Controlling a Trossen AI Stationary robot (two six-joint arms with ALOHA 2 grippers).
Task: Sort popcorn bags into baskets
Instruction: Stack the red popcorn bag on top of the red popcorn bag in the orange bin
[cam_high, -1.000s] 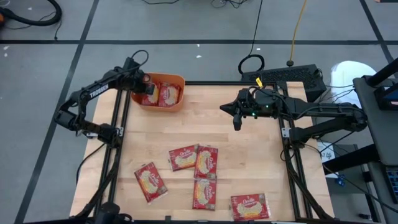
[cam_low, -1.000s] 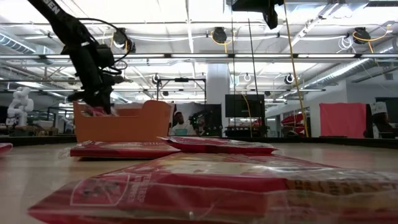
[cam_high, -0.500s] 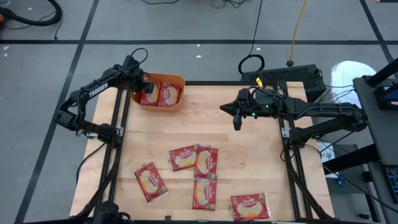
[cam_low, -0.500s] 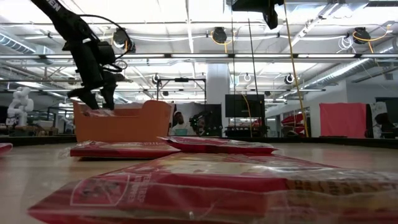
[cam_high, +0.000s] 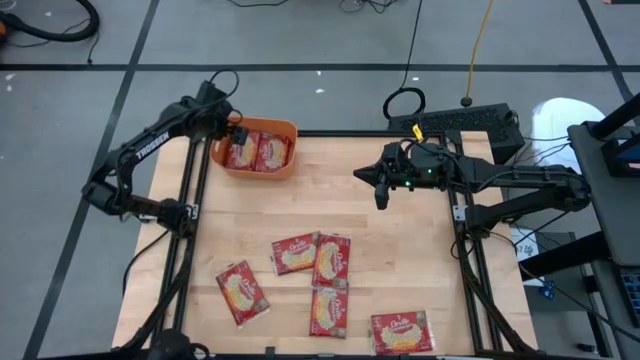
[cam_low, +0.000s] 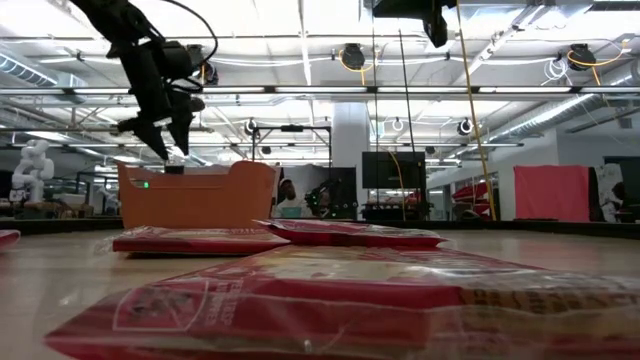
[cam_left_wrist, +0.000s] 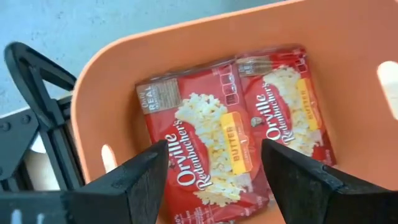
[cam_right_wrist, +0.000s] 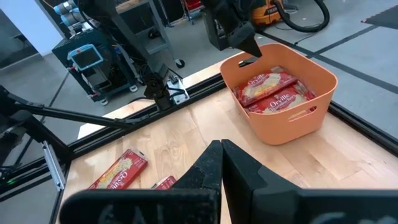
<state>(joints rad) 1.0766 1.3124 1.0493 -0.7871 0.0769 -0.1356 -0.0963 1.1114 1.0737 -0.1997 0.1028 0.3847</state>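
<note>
At the far left corner of the table, the left gripper hangs just above the rim of the orange basket. Its fingers are spread wide and hold nothing. Two popcorn bags lie flat side by side inside the basket, right below the fingers and not touching them. The basket sits close to the table's far edge. Near the front, five more bags lie on the wood: one by itself, three bunched together, and one by the front edge. The middle of the table is bare wood. On the right, the right gripper waits above the far side of the table, its fingers pressed together.
</note>
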